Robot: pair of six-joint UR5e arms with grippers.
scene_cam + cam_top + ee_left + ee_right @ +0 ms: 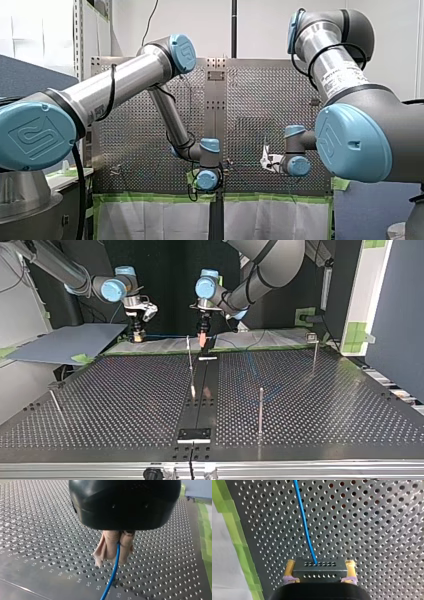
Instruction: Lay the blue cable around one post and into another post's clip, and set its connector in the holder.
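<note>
Left wrist view: our L gripper (117, 551) pinches cable (113, 572); R gripper (320, 567) clamps connector (319, 573). We judge nothing routed yet: posts (260, 407) unwrapped, connector unseated.

- The blue cable (305, 527) is running nearly straight out of the connector (319, 570).
- The dark, holed connector is sitting clamped at both ends.
- Slim posts (260, 410) are standing upright, well apart.

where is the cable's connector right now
In the right wrist view the connector is clamped in my right arm's jaws, between their yellow pads, above the table near its green-taped edge; the blue cable runs out of it.
</note>
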